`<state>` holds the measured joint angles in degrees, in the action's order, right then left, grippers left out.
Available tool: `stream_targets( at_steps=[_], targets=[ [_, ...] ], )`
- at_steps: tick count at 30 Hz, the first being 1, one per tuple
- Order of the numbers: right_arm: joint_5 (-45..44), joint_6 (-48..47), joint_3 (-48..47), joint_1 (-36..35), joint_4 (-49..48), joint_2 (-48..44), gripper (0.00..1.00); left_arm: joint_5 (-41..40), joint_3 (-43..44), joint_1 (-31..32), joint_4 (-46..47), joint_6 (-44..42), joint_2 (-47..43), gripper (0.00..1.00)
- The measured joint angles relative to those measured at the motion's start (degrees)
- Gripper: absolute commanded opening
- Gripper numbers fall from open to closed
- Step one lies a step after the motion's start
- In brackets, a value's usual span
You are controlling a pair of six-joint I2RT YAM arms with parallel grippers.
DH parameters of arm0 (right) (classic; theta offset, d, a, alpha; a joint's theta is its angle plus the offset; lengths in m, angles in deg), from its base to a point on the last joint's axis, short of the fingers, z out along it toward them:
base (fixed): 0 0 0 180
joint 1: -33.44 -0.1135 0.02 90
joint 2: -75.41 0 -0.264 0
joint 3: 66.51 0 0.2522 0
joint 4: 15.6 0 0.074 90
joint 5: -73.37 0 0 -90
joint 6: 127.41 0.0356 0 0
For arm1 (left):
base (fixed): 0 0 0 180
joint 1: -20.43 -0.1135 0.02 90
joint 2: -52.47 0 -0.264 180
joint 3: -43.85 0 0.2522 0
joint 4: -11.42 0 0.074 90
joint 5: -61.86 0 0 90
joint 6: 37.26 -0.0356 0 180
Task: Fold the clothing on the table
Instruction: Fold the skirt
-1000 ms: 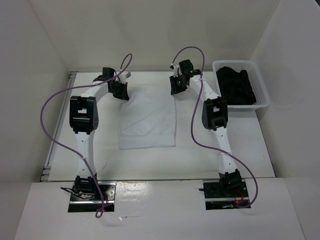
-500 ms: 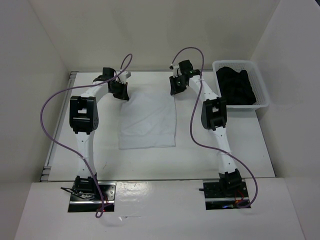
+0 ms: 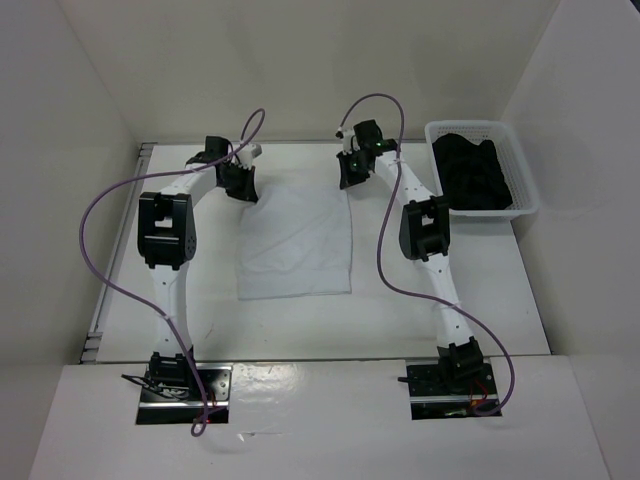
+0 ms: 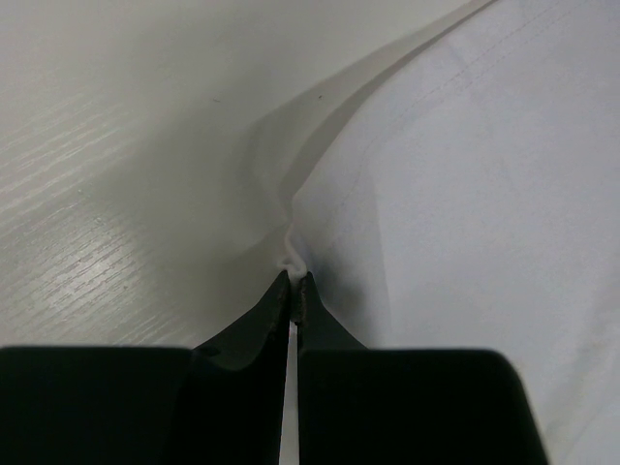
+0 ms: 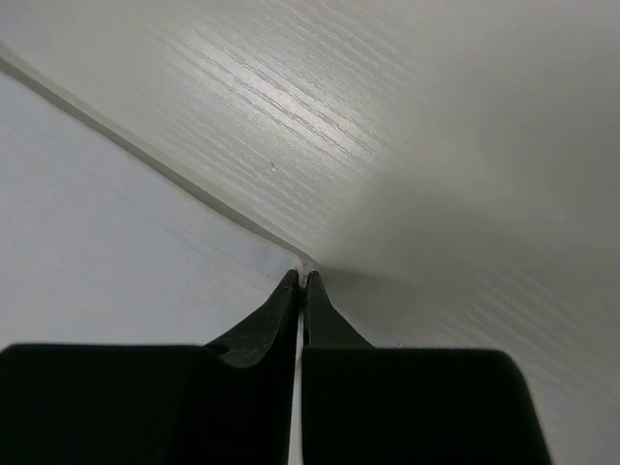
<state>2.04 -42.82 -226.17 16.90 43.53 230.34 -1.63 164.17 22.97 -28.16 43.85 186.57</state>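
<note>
Closing of the right claw (image 5: 301,279) is the change to record. A second back its jaws stood partly apart over the far right corner of the clothing (image 3: 298,240); now they are pressed together, with the corner's thin edge nipped at the tips. The left claw (image 4: 294,281) has not altered: jaws tight on a small raised pinch of fabric at the far left corner.

Meaning for the task, as I judge it: both far corners are now gripped, so the grasp step looks complete. The fold itself has not begun, since the clothing lies flat and spread on the worktop (image 3: 200,290), roughly central between the two arms (image 3: 165,230). The likely next move is a joint lift and a draw toward the near edge. The right-hand grip is very shallow, so slipping out is the risk.

Count:
- arms: two
- claws: two, both shut on fabric
- white garment: one
- basket (image 3: 480,127): one, at the far right of the worktop, well apart from the clothing
- black garment (image 3: 475,175): one, inside the basket
</note>
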Motion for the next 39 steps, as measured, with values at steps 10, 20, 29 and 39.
stream_targets(
  at_steps=[10,20,29,39],
  targets=[
    [-3.0,0.3,12.0,-0.3,-1.7,-7.2,0.0,-2.9,-4.2,0.2,0.2,0.0,-3.1,0.0],
    [-7.6,0.0,12.8,-0.5,-1.6,-11.1,0.0,-5.0,-3.5,0.0,-1.8,-0.3,-3.5,0.0],
    [-9.6,-0.3,10.7,-0.7,-1.2,-13.8,0.0,-5.7,-1.0,0.2,-3.3,-0.6,-5.0,0.0],
    [-12.2,-1.3,12.7,-1.0,-1.2,-17.6,0.0,-5.7,1.2,2.2,-4.2,-1.6,-10.0,0.0]
  ],
)
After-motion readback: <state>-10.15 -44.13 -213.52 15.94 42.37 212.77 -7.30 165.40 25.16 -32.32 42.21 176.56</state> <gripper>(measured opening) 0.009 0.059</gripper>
